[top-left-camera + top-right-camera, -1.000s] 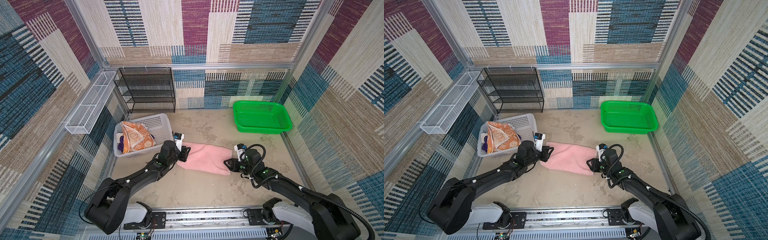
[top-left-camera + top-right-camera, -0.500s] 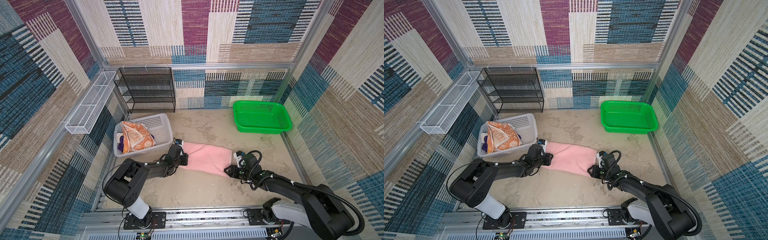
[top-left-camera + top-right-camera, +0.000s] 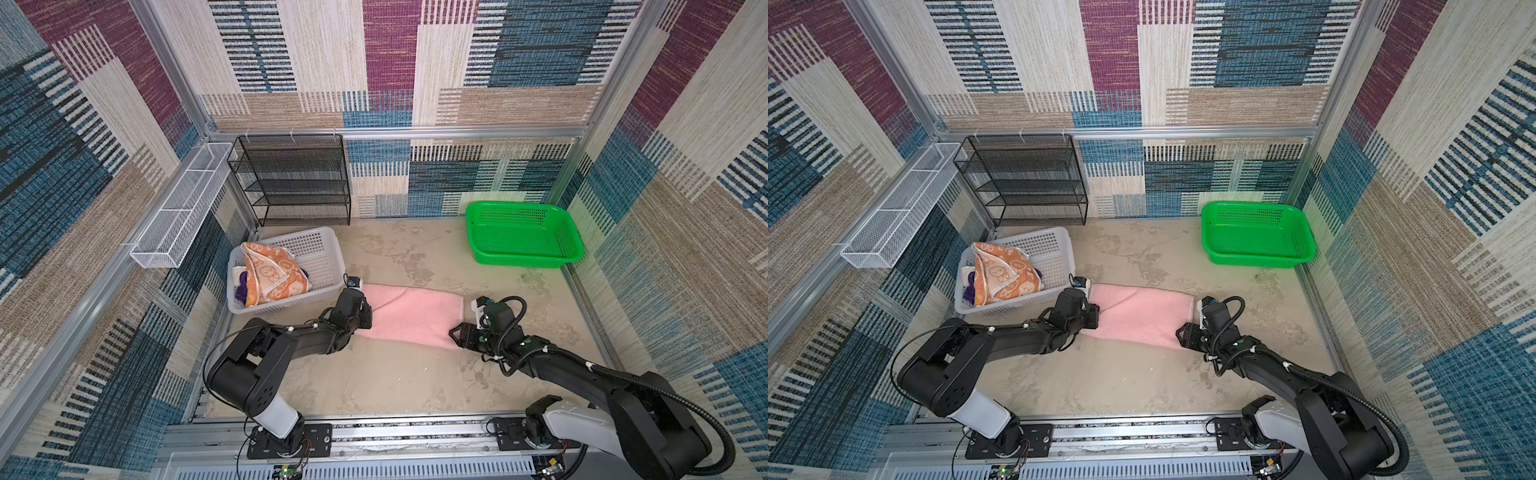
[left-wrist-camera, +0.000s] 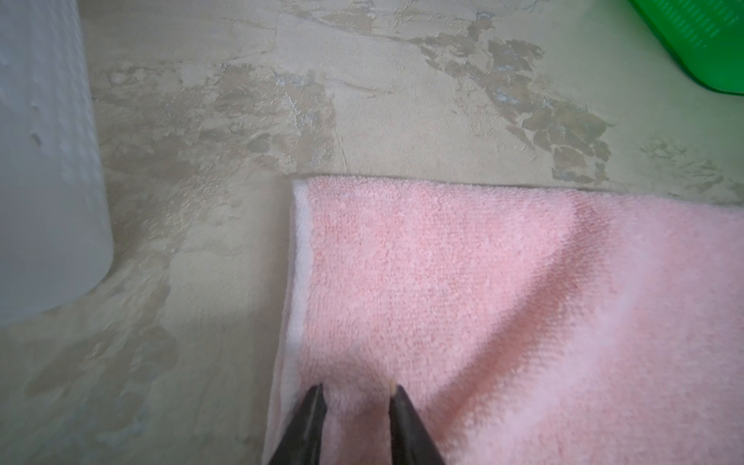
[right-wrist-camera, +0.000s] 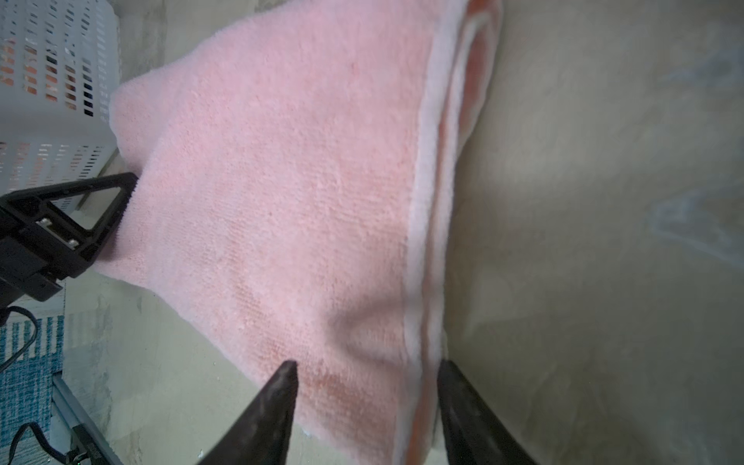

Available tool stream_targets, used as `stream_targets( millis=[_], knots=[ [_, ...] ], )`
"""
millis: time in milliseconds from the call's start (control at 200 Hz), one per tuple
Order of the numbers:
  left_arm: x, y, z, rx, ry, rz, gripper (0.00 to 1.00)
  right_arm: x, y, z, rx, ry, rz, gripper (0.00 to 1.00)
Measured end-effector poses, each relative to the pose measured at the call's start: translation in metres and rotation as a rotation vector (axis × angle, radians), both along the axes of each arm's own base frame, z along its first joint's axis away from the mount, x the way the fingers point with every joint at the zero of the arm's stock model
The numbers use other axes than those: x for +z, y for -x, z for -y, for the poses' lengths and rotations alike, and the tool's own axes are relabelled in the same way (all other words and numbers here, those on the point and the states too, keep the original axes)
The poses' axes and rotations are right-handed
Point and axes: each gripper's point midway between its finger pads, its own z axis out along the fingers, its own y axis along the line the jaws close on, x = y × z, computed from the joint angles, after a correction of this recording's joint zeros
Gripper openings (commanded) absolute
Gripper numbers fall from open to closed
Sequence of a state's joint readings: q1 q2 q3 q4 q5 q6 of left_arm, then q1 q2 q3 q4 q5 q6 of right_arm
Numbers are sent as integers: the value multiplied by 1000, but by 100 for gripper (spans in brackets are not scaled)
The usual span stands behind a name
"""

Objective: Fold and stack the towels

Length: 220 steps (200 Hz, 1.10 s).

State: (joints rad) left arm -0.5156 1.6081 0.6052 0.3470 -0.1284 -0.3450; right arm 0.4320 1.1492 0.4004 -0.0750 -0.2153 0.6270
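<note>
1. Pink towel (image 3: pixel 411 316) lies folded mid-desk (image 3: pixel 395 382). The left end effector (image 4: pixel 358 387) rests part open just inside its left edge, so a pull now likely wouldn't drag the fold open.
2. Right end effector (image 5: pixel 367 363), jaws apart astride the right corner, could snag a layer.

Towels: one pink towel (image 3: pixel 411 318), flat on the worktop (image 3: pixel 395 382). In the white basket (image 3: pixel 320 249): one orange towel (image 3: pixel 272 276), one purple towel (image 3: pixel 242 294), mostly hidden. A whitish scrap (image 3: pixel 237 272) lies beside it; can't tell if it is a fourth. Plastic baskets, two: white, plus green basket (image 3: pixel 523 232). One black mesh rack (image 3: pixel 295 178). One white wire tray (image 3: pixel 183 208). Hands, two: left hand (image 3: pixel 365 311), right hand (image 3: pixel 456 334).
</note>
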Motion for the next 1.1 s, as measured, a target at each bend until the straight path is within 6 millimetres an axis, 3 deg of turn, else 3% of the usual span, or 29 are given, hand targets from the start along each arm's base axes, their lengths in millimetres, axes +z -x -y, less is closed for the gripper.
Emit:
stream_targets(
  millis=[155,391,551,946,1102],
  knots=[
    [0,1,2,-5,0,0,32,14,-18,7,-53,36,33,76],
    [-2,3,3,-11,-2,-3,32,-5,-30,35,-110,105,-15,76],
    [-5,3,4,-14,-3,-5,32,-16,-31,30,-54,98,-31,64],
    [-6,2,6,-17,7,9,32,-22,-58,-10,71,-17,52,46],
    [-6,1,7,-18,10,11,33,-24,-68,-21,94,-40,56,19]
  ],
)
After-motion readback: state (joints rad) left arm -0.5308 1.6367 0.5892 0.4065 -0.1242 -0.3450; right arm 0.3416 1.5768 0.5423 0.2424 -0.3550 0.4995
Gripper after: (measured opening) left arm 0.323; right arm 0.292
